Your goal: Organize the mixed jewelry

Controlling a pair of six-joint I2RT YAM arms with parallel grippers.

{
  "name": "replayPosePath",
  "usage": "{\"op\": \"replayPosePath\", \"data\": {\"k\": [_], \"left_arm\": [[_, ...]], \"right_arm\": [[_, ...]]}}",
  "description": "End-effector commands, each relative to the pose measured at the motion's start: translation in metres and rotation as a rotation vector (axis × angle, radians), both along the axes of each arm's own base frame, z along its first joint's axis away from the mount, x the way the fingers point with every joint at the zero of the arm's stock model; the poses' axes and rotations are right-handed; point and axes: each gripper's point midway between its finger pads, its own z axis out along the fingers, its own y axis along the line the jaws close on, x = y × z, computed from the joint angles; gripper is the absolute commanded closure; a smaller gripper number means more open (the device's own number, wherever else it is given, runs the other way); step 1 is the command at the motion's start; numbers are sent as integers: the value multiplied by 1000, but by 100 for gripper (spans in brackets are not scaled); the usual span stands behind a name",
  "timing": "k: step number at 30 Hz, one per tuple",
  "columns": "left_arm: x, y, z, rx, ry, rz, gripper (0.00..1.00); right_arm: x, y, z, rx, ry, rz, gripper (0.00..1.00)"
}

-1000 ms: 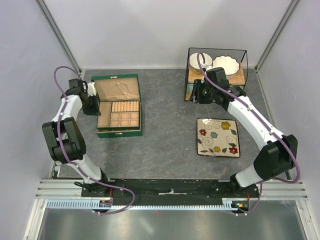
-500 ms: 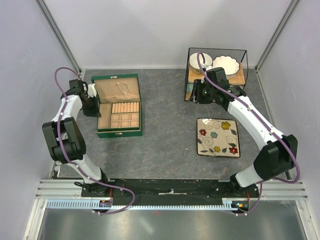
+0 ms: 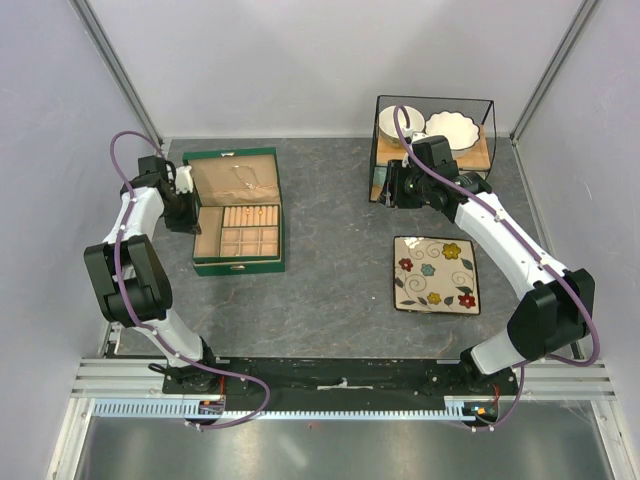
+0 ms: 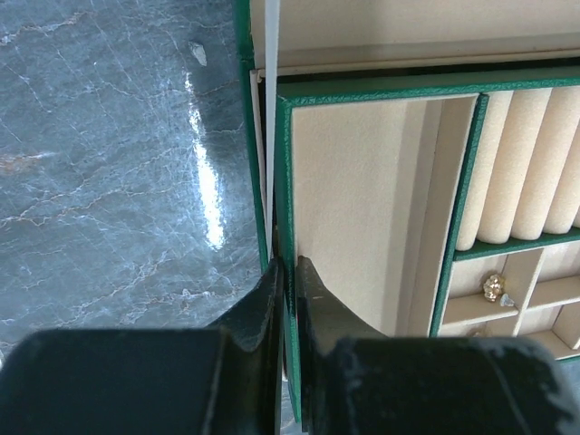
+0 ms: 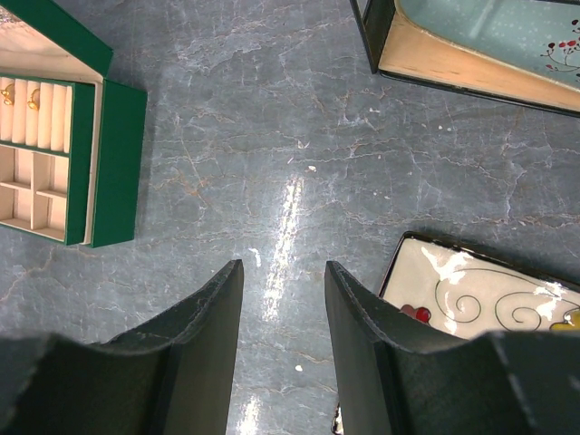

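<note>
The green jewelry box (image 3: 238, 264) lies open at the left, its tan lid lining showing a fine chain (image 3: 240, 180). My left gripper (image 3: 190, 214) is at the box's left side. In the left wrist view the left gripper (image 4: 288, 272) is shut on the box's thin green left wall (image 4: 283, 181). A small gold piece (image 4: 492, 287) sits in a small compartment. Two gold earrings (image 5: 20, 94) rest on the ring rolls in the right wrist view. My right gripper (image 5: 283, 272) is open and empty above bare table; it also shows in the top view (image 3: 392, 188).
A square floral plate (image 3: 436, 274) lies right of centre, its corner beside my right fingers (image 5: 471, 281). A black wire-frame crate (image 3: 480, 158) with two white bowls stands at the back right. White walls enclose the table.
</note>
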Motion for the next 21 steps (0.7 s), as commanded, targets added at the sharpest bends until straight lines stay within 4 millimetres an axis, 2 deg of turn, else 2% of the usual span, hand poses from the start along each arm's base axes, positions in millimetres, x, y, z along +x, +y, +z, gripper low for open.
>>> {"op": "replayPosePath", "data": {"k": [1,11,21], "left_arm": [[7,2,8,22,-19,-61,99],[10,0,-2,10,-9,-65,98],[18,-14,-7,1,-3,-90,98]], "right_arm": [[3,0,14,22,-51,2,51],[3,-1,14,20,-53,0,51],[3,-2,14,19,-54,-2,51]]}}
